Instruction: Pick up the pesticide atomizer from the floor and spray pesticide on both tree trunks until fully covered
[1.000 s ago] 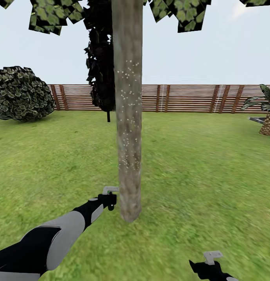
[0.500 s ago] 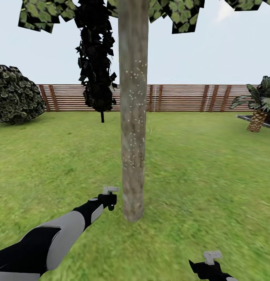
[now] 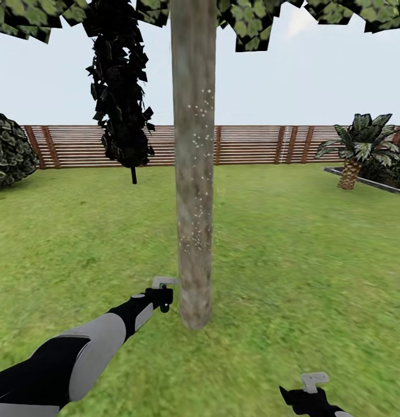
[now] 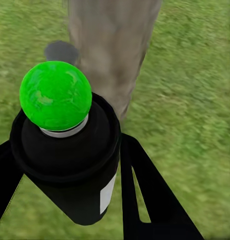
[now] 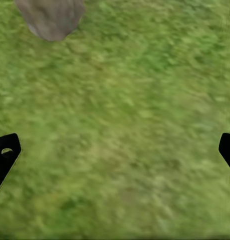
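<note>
Pesticide atomizer [image 4: 65, 150] — black body, bright green round cap, white label patch; the task's tool.

Head view: left gripper [image 3: 161, 289] at the end of the grey-and-black left arm, low and just beside the foot of the tree trunk [image 3: 194, 174], on the trunk's left. Trunk upright, long axis vertical, speckled with pale droplets over its middle stretch; blocky green canopy [image 3: 252, 20] above. Right gripper [image 3: 312, 391] low at the picture's lower edge, well apart from the trunk; the left arm is plainly the nearer. Lawn [image 3: 309, 249] all round, slatted fence [image 3: 252, 145] behind, a dark conifer [image 3: 118, 98] and a palm [image 3: 356, 145] farther off.

Left wrist view: gripper clenched on the atomizer, black fingers [image 4: 144, 195] flanking its body; the trunk base lies straight ahead, past the green cap — judged close enough to spray the lowest bark.

Right wrist view: fingertips [image 5: 5, 152] wide apart, released, nothing between them but grass; trunk foot [image 5: 50, 17] at a distance.
</note>
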{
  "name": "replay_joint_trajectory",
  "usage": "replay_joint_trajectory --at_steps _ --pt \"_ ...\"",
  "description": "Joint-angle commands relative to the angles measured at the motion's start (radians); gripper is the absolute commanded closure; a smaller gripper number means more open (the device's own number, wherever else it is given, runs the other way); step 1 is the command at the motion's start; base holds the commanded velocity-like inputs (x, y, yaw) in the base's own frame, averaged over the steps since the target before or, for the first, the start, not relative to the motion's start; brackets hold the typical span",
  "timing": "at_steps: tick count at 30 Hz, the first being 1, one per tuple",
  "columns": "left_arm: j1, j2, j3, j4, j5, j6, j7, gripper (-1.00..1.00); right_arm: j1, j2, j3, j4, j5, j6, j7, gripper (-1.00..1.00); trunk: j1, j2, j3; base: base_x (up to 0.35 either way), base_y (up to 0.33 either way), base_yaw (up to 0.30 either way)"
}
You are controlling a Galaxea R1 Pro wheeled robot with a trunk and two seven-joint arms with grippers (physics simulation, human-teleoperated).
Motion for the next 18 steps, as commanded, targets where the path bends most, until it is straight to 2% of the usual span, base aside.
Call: replay_joint_trajectory --at_steps 1,10,15,18 --pt "-0.001 0.000 0.000 0.000 -0.003 -0.001 -0.003 1.00 -0.002 0.000 0.007 0.005 -0.011 -0.007 0.007 -1.00 0.000 -0.001 -0.002 0.000 0.350 -0.082" --pt "-0.001 0.000 0.000 0.000 -0.003 -0.002 -0.003 1.00 -0.002 0.000 0.007 0.005 -0.011 -0.007 0.007 -1.00 0.000 -0.001 -0.002 0.000 0.350 -0.242" --pt "-0.001 0.000 0.000 0.000 -0.003 -0.002 -0.003 1.00 -0.002 0.000 0.007 0.005 -0.011 -0.007 0.007 -1.00 0.000 -0.001 -0.002 0.000 0.350 -0.079" --pt "-0.001 0.000 0.000 0.000 -0.003 -0.003 -0.003 1.00 -0.002 0.000 0.007 0.005 -0.011 -0.007 0.007 -1.00 0.000 -0.001 -0.001 0.000 0.350 -0.206"
